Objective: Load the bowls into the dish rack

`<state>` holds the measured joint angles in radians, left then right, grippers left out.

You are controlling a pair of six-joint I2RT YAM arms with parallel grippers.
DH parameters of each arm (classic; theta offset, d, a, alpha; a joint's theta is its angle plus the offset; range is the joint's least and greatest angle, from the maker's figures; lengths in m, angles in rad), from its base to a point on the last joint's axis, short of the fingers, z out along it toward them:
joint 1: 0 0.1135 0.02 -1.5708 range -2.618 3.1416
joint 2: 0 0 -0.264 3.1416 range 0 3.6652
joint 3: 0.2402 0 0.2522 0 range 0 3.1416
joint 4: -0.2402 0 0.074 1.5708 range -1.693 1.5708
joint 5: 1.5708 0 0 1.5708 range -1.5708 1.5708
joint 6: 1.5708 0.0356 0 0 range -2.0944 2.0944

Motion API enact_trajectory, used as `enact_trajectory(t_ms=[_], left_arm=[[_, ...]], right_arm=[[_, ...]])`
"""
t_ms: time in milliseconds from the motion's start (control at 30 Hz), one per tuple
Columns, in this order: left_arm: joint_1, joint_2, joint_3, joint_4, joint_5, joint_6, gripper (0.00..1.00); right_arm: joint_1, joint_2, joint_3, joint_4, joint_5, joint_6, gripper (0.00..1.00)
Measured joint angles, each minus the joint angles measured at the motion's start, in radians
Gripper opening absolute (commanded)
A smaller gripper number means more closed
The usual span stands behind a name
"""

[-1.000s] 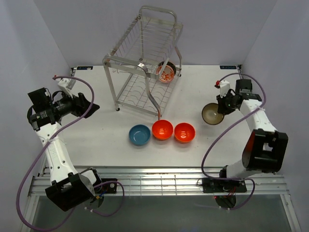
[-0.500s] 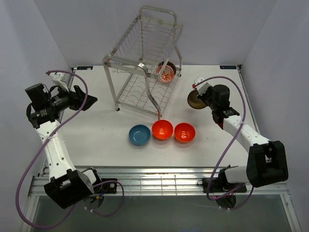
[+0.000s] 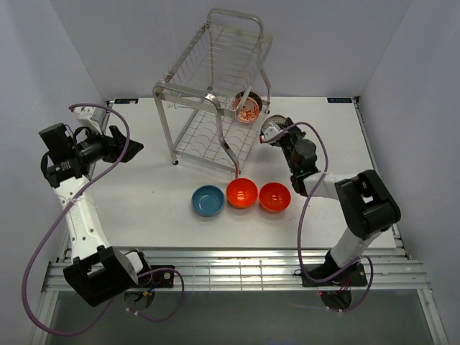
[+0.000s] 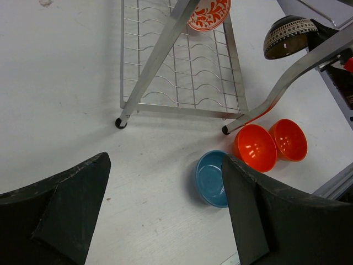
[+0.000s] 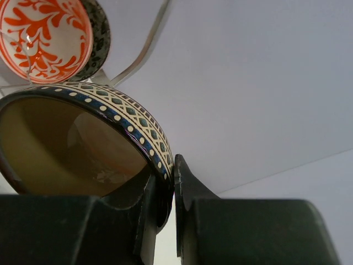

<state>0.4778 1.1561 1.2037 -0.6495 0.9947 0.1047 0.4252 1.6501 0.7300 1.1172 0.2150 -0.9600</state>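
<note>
Orange bowls [image 3: 242, 192] just before dish rack [image 3: 183, 93]

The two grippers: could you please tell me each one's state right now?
Left gripper: open, holding nothing.
Right gripper: shut on the rim of the dark brown bowl.

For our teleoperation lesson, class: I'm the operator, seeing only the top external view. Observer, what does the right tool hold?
Observer: The right tool pinches the rim of a dark bowl with a patterned band, tan inside.
Operator: Anything behind the red-and-white bowl?
Observer: A grey patterned bowl sits close behind it.
Operator: And the left tool?
Observer: Wide open, holding nothing.
</note>
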Motion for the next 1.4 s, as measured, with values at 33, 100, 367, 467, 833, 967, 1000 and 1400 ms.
enact_trajectory(t_ms=[33, 100, 367, 467, 833, 967, 1000, 1400], left_arm=[[0.0, 0.001, -0.006, 0.0, -0.004, 0.001, 0.92], [0.0, 0.002, -0.016, 0.001, -0.013, 0.003, 0.92], [0.0, 0.023, -0.034, 0.007, -0.034, 0.014, 0.92], [0.0, 0.029, -0.038, 0.008, -0.043, 0.02, 0.92], [0.0, 0.039, -0.051, 0.03, -0.056, 0.026, 0.92], [0.0, 0.041, -0.057, 0.032, -0.066, 0.03, 0.92], [0.0, 0.041, -0.06, 0.032, -0.068, 0.032, 0.92], [0.0, 0.049, -0.079, 0.034, -0.074, 0.041, 0.91]], right_arm=[[0.01, 0.033, 0.01, 0.014, 0.009, -0.02, 0.08], [0.023, 0.095, 0.038, 0.023, 0.026, -0.053, 0.08], [0.05, 0.208, 0.141, 0.038, 0.06, -0.098, 0.08], [0.056, 0.213, 0.176, 0.045, 0.072, -0.1, 0.08], [0.082, 0.332, 0.306, 0.087, 0.079, -0.146, 0.08], [0.089, 0.38, 0.349, 0.084, 0.079, -0.155, 0.08], [0.092, 0.386, 0.357, 0.083, 0.08, -0.157, 0.08], [0.109, 0.444, 0.457, 0.087, 0.109, -0.172, 0.08]])
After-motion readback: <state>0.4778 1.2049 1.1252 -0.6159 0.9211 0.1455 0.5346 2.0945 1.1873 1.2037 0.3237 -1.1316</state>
